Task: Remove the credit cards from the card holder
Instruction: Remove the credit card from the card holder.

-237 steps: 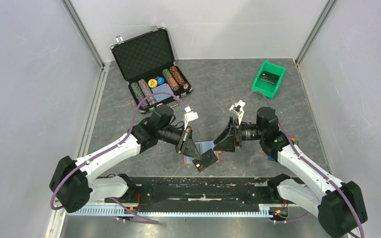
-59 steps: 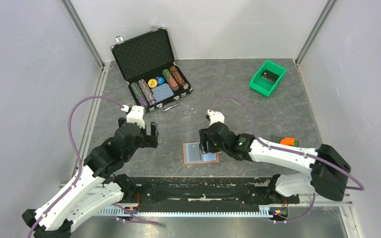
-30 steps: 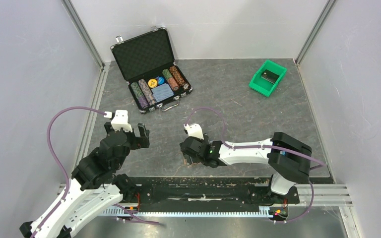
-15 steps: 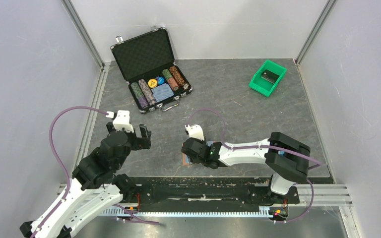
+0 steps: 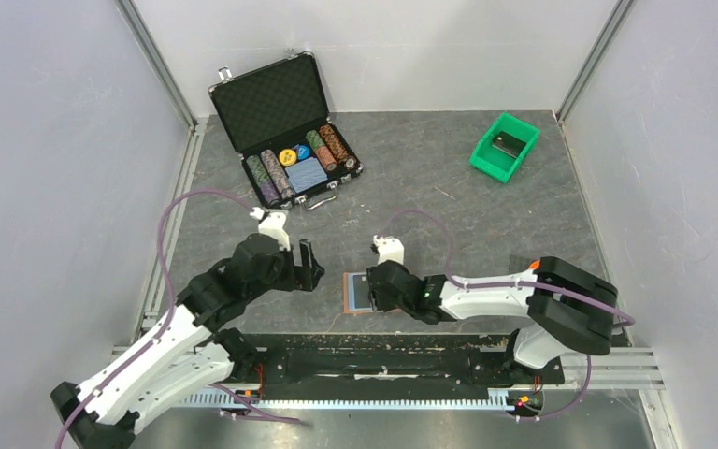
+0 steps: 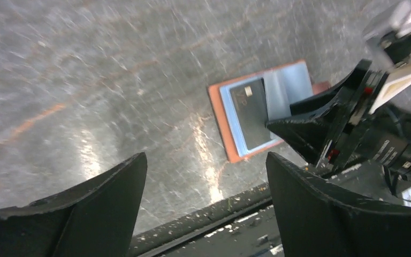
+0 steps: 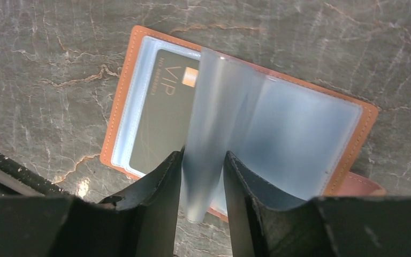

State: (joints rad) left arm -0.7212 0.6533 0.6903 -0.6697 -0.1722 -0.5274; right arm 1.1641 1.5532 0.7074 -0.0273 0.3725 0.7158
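Black and spread wide, the left gripper (image 5: 310, 267) hangs empty just left of the card holder (image 5: 347, 296), its fingers (image 6: 101, 203) well apart and touching nothing. The card holder lies open and flat on the table (image 5: 449, 215), brown rim outward and pale blue lining up. In its left half we see one dark grey credit card (image 7: 163, 123) marked VIP, tucked in a clear pocket. Over the holder's middle stands the right gripper (image 7: 203, 160), its fingers pressed onto a translucent sleeve leaf (image 7: 214, 123) and pinching it upright from the fold. The holder's right half looks cardless, though the plastic blurs it and we cannot be sure.

We judge the step in hand to be leafing through the sleeves to expose a card; a dark card lies outside the holder, in the green tray at the back right. Next, the right gripper should hold that leaf aside. The left gripper then needs to come over the holder's left half, close on the VIP card's free edge and slide it out along the pocket's opening. The holder must be pinned so it does not drag.
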